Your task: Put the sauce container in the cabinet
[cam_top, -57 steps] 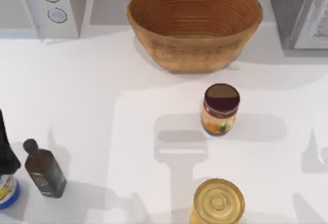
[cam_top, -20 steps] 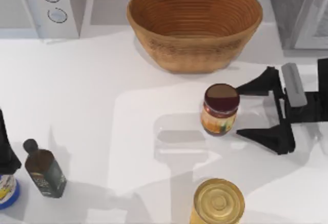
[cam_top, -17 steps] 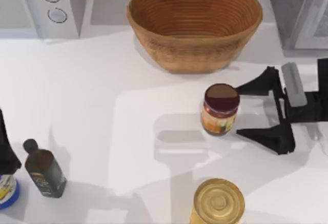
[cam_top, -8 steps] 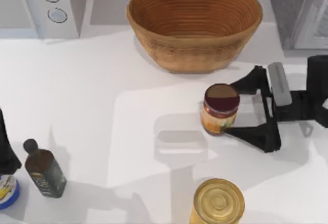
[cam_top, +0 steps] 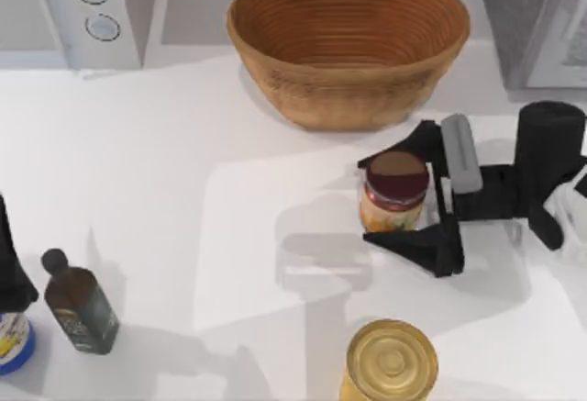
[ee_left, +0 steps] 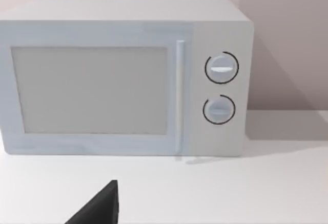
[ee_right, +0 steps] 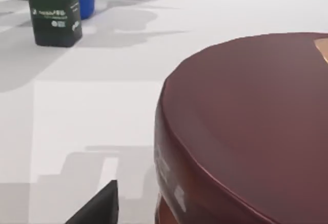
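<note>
**Right hand now straddles the sauce container**

Top view: your right hand (cam_top: 396, 201) has slid in from the right, fingers spread wide, either side of the sauce container (cam_top: 394, 196), which stands upright just in front of the wicker basket (cam_top: 348, 43). Nothing gripped yet; closing looks next.

Left wrist view: the microwave (ee_left: 123, 78) ahead; left arm idle.

Right wrist view: the container's maroon lid looms close.

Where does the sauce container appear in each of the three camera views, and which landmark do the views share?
Top view: the sauce container stands right of centre, below the basket, between the right pincer's open fingers.
Left wrist view: not in it.
Right wrist view: its maroon lid is very close.
Shared landmark: the dark bottle.
</note>
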You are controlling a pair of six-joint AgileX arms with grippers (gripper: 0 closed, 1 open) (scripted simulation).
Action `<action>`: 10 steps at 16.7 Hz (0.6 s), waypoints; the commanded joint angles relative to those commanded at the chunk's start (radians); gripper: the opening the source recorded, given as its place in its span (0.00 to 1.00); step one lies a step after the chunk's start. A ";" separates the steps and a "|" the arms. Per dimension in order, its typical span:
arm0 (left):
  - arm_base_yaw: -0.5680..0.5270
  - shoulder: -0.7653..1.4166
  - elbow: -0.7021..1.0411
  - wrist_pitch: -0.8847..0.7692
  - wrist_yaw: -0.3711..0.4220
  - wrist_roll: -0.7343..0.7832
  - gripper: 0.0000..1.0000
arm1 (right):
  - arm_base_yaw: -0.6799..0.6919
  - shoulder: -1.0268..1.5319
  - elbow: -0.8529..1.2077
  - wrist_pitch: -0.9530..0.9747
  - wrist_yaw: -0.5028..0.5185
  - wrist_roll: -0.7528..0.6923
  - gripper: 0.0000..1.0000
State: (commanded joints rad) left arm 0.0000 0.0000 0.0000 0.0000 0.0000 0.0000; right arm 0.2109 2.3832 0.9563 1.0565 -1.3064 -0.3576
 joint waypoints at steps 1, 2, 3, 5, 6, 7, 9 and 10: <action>0.000 0.000 0.000 0.000 0.000 0.000 1.00 | 0.000 0.000 0.000 0.000 0.000 0.000 1.00; 0.000 0.000 0.000 0.000 0.000 0.000 1.00 | 0.000 0.000 0.000 0.000 0.000 0.000 1.00; 0.000 0.000 0.000 0.000 0.000 0.000 1.00 | 0.000 0.000 0.000 0.000 0.000 0.000 1.00; 0.000 0.000 0.000 0.000 0.000 0.000 1.00 | 0.000 0.000 0.000 0.000 0.000 0.000 0.85; 0.000 0.000 0.000 0.000 0.000 0.000 1.00 | 0.000 0.000 0.000 0.000 0.000 0.000 0.77; 0.000 0.000 0.000 0.000 0.000 0.000 1.00 | 0.000 0.000 0.000 0.000 0.000 0.000 0.70; 0.000 0.000 0.000 0.000 0.000 0.000 1.00 | 0.000 0.000 0.000 0.000 0.000 0.000 0.55; 0.000 0.000 0.000 0.000 0.000 0.000 1.00 | 0.000 0.000 0.000 0.000 0.000 0.000 0.47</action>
State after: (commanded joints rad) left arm 0.0000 0.0000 0.0000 0.0000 0.0000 0.0000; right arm 0.2109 2.3832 0.9563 1.0565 -1.3064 -0.3576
